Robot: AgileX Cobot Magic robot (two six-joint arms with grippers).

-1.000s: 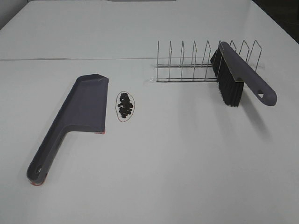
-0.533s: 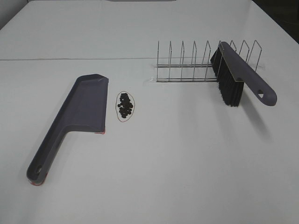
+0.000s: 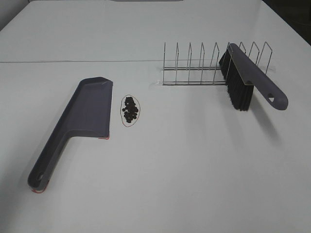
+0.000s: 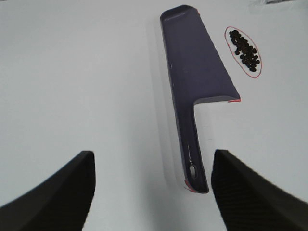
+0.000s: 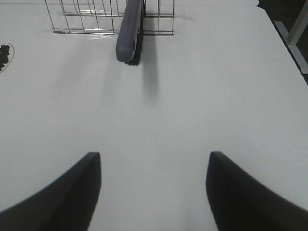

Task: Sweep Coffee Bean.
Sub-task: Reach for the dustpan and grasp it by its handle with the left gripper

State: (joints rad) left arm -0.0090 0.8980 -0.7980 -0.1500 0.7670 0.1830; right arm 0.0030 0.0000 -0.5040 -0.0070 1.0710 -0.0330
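Observation:
The coffee beans (image 3: 129, 109) lie in a small dark pile on the white table, ringed by a thin red string loop; they also show in the left wrist view as coffee beans (image 4: 244, 50). Just left of them lies the purple dustpan (image 3: 80, 121), handle toward the near edge, seen too as dustpan (image 4: 195, 72). A purple brush (image 3: 245, 80) with black bristles leans in the wire rack (image 3: 204, 65); its handle (image 5: 130, 31) points toward the right gripper. My left gripper (image 4: 151, 190) is open and empty, short of the dustpan handle. My right gripper (image 5: 153, 187) is open and empty.
The wire rack stands at the back right of the white table (image 3: 184, 170). A seam crosses the table behind the rack. The table's right edge (image 5: 281, 36) and a table leg show in the right wrist view.

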